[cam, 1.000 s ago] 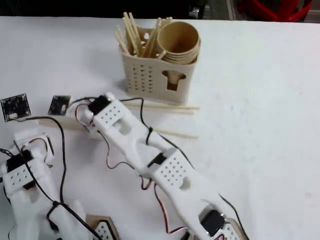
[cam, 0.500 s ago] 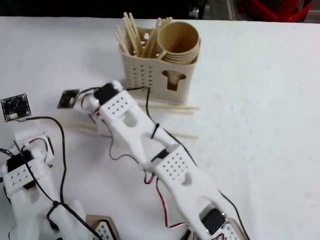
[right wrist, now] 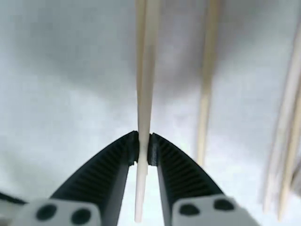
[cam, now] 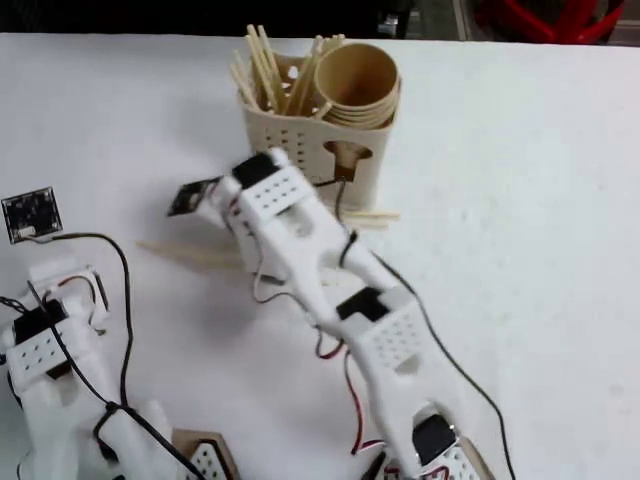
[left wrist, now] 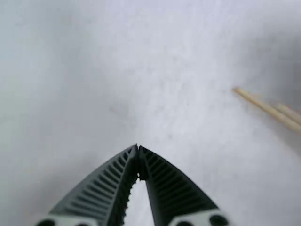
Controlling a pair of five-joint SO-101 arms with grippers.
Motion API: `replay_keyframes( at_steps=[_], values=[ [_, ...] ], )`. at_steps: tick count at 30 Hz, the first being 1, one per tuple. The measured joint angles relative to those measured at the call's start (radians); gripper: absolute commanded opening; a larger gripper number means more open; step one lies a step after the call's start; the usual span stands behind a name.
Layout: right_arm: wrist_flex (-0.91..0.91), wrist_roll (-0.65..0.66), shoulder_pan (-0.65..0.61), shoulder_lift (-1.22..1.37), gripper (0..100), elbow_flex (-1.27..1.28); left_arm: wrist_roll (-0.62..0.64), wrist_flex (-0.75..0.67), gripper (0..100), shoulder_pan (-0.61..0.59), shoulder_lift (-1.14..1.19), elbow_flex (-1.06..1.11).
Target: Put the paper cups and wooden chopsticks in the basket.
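Cream perforated plastic basket (cam: 300,160) stood near the far edge in the high view, holding stacked tan paper cups (cam: 358,80) and upright wooden chopsticks (cam: 262,70). A loose pale chopstick (cam: 185,253) lay on the white table (cam: 520,200). In the left wrist view, the left gripper (left wrist: 138,149) was closed and empty. In the right wrist view, the right gripper (right wrist: 143,143) pinched a slim wooden stick (right wrist: 144,84). The pick-up looked done; next it needed lifting over the basket's rim and releasing.
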Motion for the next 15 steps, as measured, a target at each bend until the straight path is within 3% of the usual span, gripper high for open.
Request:
replay_keyframes(
  at_steps=[15],
  values=[
    [-0.221, 0.183, 0.236, -0.273, 2.2, 0.465, 0.000, 0.000, 2, 0.000, 0.000, 0.000]
  ],
)
